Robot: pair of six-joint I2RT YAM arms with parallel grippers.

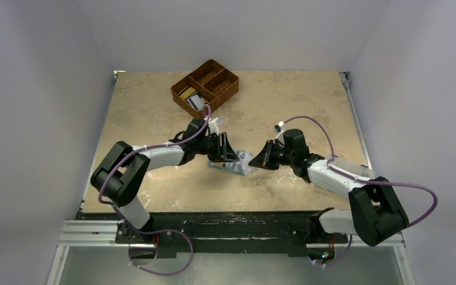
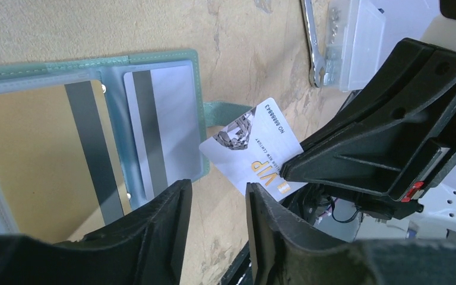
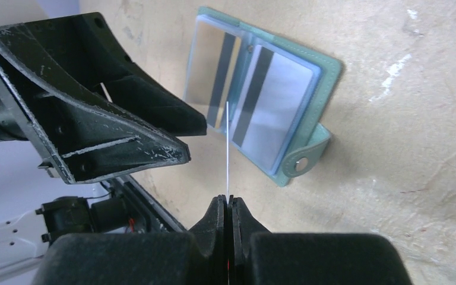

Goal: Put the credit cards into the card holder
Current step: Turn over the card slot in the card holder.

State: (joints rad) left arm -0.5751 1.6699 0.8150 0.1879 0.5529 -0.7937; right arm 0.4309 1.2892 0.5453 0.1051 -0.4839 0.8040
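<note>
The card holder (image 2: 154,65) lies open on the table, teal outside, with striped cards in its clear sleeves (image 3: 267,104). My right gripper (image 3: 227,199) is shut on a white credit card marked VIP (image 2: 252,148). It holds the card on edge just off the holder's right side, beside the snap strap (image 3: 303,160). From the right wrist that card shows only as a thin white line (image 3: 227,142). My left gripper (image 2: 218,190) is open over the table at the holder's near edge, with nothing between its fingers. From above, both grippers (image 1: 231,155) (image 1: 260,158) meet at the holder (image 1: 228,167).
A brown wicker basket (image 1: 225,80) at the back holds more cards (image 1: 189,95). A silver wrench (image 2: 312,41) and a clear plastic box (image 2: 359,41) lie beyond the holder in the left wrist view. The left gripper's fingers (image 3: 107,130) stand close beside the held card.
</note>
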